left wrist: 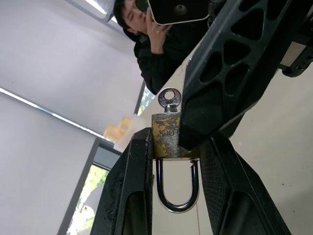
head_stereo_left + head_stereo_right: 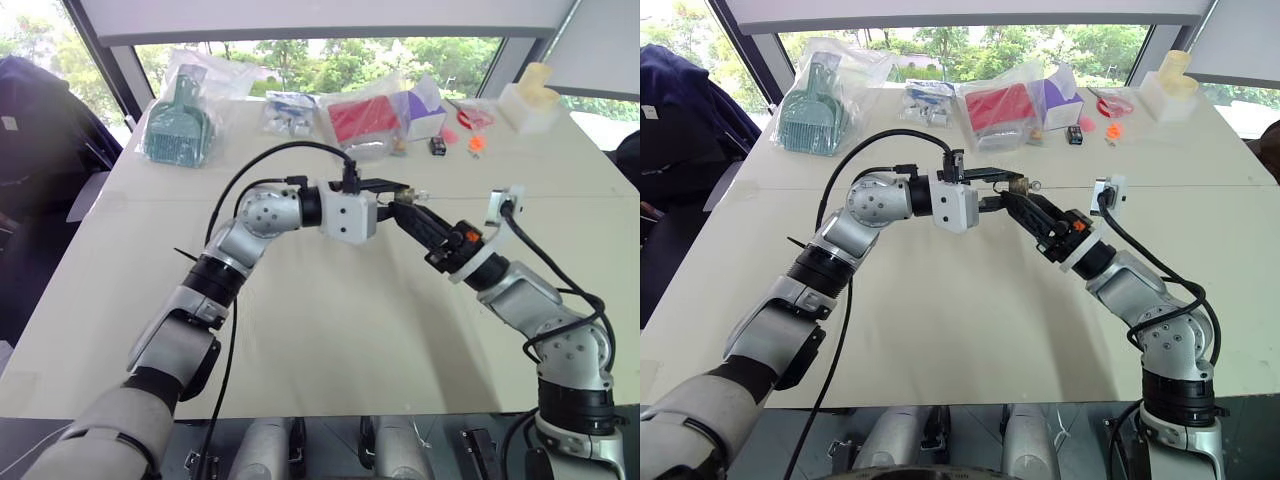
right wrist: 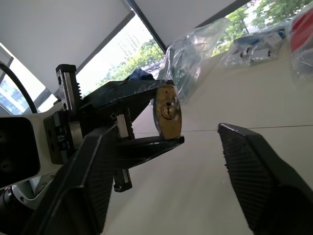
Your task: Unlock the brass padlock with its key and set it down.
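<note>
While the left pincer pinches the brass padlock, the right pincer stands spread.

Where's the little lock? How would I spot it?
Look above the middle of the big white table, where the two grippers meet. The padlock is pinched in the left gripper. It is a tiny brass block with a silver loop, and the key sticks out of it.

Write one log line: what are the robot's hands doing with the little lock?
left gripper: shut on brass padlock | key: in lock | shackle: open | right gripper: open beside lock | lock: held above table
</note>
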You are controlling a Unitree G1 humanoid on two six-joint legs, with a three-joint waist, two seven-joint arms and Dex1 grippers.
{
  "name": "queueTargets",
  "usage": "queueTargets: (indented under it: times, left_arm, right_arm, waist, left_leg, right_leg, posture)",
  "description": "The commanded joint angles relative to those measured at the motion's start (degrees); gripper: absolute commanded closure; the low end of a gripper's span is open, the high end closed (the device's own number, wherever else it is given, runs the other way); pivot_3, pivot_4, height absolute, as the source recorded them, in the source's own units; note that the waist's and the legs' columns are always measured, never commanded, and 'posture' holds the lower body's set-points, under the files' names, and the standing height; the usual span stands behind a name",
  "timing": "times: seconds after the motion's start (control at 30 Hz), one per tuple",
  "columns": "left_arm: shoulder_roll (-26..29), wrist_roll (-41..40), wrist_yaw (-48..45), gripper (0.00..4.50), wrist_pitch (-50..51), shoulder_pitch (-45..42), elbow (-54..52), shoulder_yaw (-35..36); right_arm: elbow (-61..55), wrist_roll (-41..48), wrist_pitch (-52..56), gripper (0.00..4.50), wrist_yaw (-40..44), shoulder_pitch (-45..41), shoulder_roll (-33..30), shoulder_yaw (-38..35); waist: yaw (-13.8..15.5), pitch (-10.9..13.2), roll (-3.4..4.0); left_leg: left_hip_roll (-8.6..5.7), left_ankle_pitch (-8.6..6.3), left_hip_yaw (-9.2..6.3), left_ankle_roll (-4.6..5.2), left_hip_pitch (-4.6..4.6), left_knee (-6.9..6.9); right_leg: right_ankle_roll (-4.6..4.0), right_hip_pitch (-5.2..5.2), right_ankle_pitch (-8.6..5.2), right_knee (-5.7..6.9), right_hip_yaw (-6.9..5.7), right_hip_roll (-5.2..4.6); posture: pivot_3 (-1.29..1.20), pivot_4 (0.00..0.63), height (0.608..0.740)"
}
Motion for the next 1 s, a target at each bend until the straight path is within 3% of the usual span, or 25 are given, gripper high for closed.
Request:
queueTargets:
  times: [0.03, 0.13, 0.57, 0.6, 0.83, 1.0]
  left_arm:
    - [-0.1, -1.6, 0.2, 3.74, 0.0, -0.1, -2.7, 1.6]
    - [0.0, -1.5, 0.2, 3.74, -0.2, 0.2, -2.8, 1.5]
    - [0.4, -1.2, 0.3, 3.74, -0.9, 0.1, -2.5, 1.2]
    - [0.6, -1.1, 0.2, 2.7, -0.9, 0.1, -2.5, 1.1]
    - [0.6, -5.2, -3.5, 0.38, 6.9, 1.4, -4.4, 1.9]
    - [2.5, -16.4, -11.1, 0.38, 27.2, 3.2, -10.3, 5.7]
  right_arm:
    - [-0.7, 1.0, -0.4, 2.88, 0.5, -0.6, 0.3, -1.6]
    - [-0.8, 2.0, -0.7, 4.44, -0.2, -0.8, 1.3, -2.0]
    - [-1.1, 1.2, -0.1, 4.49, -0.8, -1.1, 2.4, -0.7]
    - [-1.1, 1.1, 0.0, 4.49, -0.8, -1.2, 2.5, -0.6]
    - [-1.1, 0.5, -0.3, 4.49, -1.3, -1.4, 3.3, -0.4]
    - [-1.1, 0.2, -0.6, 4.49, -1.6, -1.2, 3.2, -1.2]
  waist:
    - [0.0, 0.0, 0.0]
    - [0.0, 0.0, 0.0]
    - [0.0, 0.0, 0.0]
    - [0.0, 0.0, 0.0]
    - [0.0, 0.0, 0.0]
    - [-0.2, 0.0, 0.0]
  left_leg:
    - [0.0, 0.0, 0.0, 0.0, 0.0, 0.0]
    - [0.0, 0.0, 0.0, 0.0, 0.0, 0.0]
    - [0.0, 0.0, 0.0, -0.01, 0.0, 0.0]
    - [0.0, 0.0, 0.0, 0.0, 0.0, 0.0]
    - [-0.01, 0.0, 0.0, -0.01, 0.0, 0.0]
    - [0.01, 0.01, 0.0, -0.02, 0.01, 0.0]
  right_leg:
    - [0.0, 0.0, 0.0, 0.0, 0.0, 0.0]
    - [0.0, 0.0, 0.0, 0.0, 0.0, 0.0]
    - [0.0, 0.0, 0.0, 0.0, 0.0, 0.0]
    - [0.0, 0.0, 0.0, 0.0, 0.0, 0.0]
    - [0.0, 0.01, 0.0, 0.0, 0.0, 0.0]
    - [0.0, 0.01, 0.0, 0.04, 0.0, 0.02]
  posture:
    - [0.0, 0.15, 0.735]
    - [0.0, 0.15, 0.735]
    - [0.0, 0.15, 0.735]
    - [0.0, 0.15, 0.735]
    - [0.0, 0.15, 0.735]
    - [0.0, 0.15, 0.735]
